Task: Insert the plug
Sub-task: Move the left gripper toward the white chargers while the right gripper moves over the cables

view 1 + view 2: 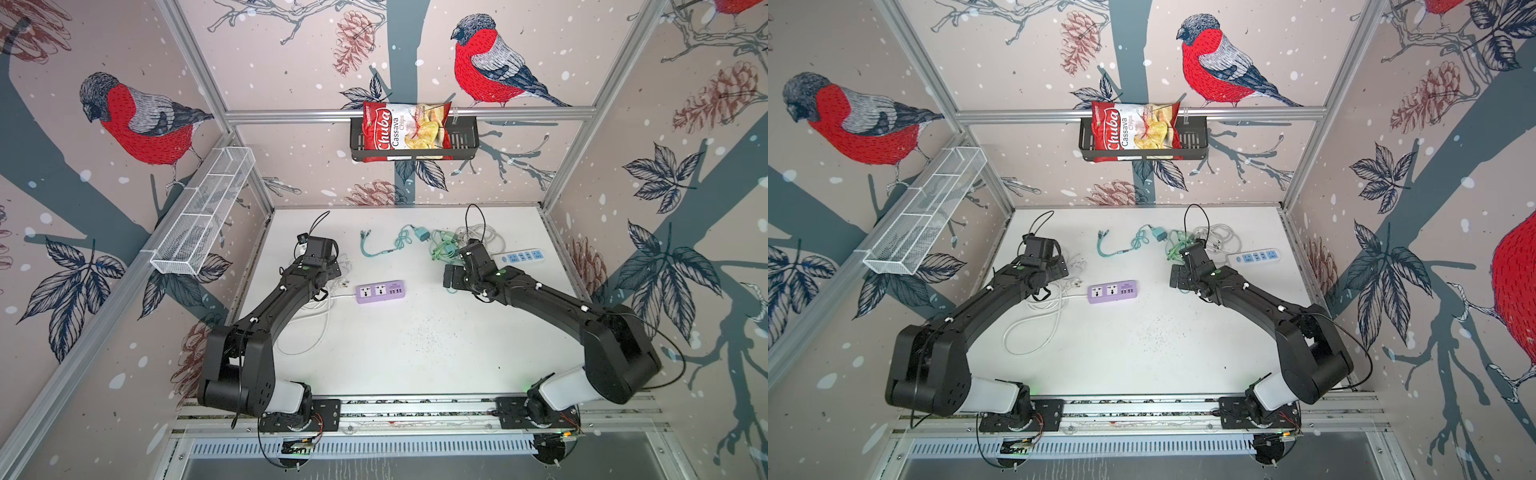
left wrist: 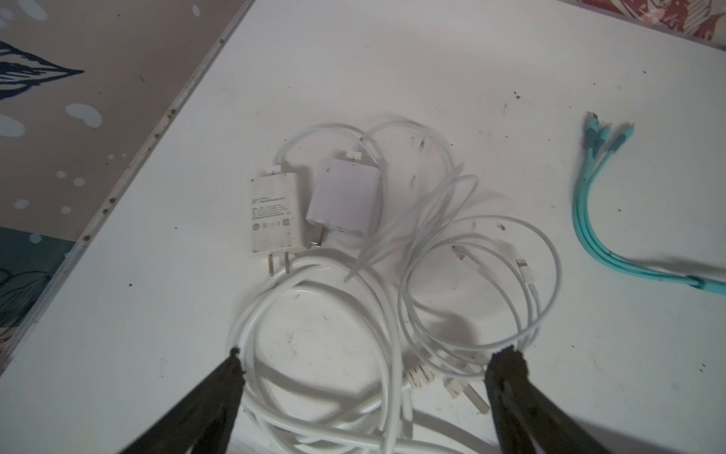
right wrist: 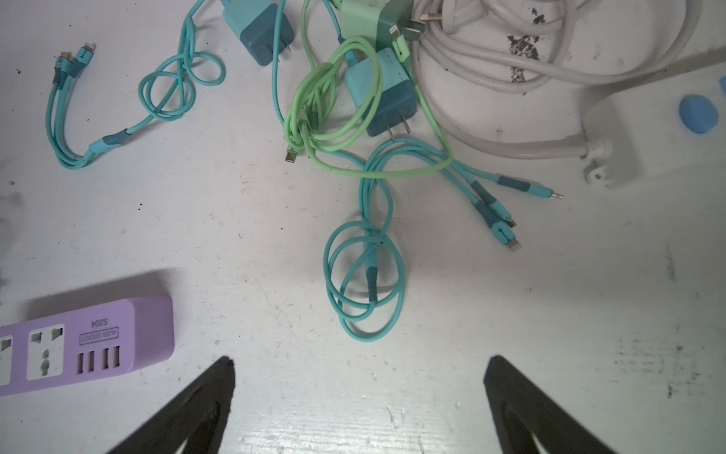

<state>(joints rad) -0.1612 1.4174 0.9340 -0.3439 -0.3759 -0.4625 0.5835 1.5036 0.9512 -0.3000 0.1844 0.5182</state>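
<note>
Left wrist view: the left claw (image 2: pixel 371 355) is seen with its two dark fingers spread wide apart, and nothing is held between them. Beneath and around the gap a coil of thick white cable (image 2: pixel 257 377) is laid on the white table (image 2: pixel 432 59), and a white mains plug (image 2: pixel 463 389) is found just beside one finger. Past the fingertips, loops of thin white charging leads (image 2: pixel 525 275) are spread out. Beyond them two white chargers are set side by side near the table's left edge: a flat printed charger (image 2: pixel 275 212) with its two pins turned toward the claw, and a plain charger (image 2: pixel 345 200) touching it. A teal multi-head cable (image 2: pixel 589 220) is seen well apart from these. In the right wrist view the right claw (image 3: pixel 360 361) is likewise held wide apart and empty over bare table. The purple power strip (image 3: pixel 98 342), its sockets unoccupied, is seen near one finger, and a teal cable coil (image 3: pixel 365 283) is laid ahead of the gap. Farther out, a teal charger (image 3: pixel 387 102) with two bare pins is tangled in a green cable (image 3: pixel 326 118), and a second teal charger (image 3: pixel 255 31) and a green charger (image 3: pixel 369 19) are seen beyond it. In both top views the purple power strip (image 1: pixel 380 291) (image 1: pixel 1112 291) is placed mid-table between the arms, and a white power strip (image 1: pixel 521 257) (image 1: pixel 1254 257) is placed toward the far right corner.
</note>
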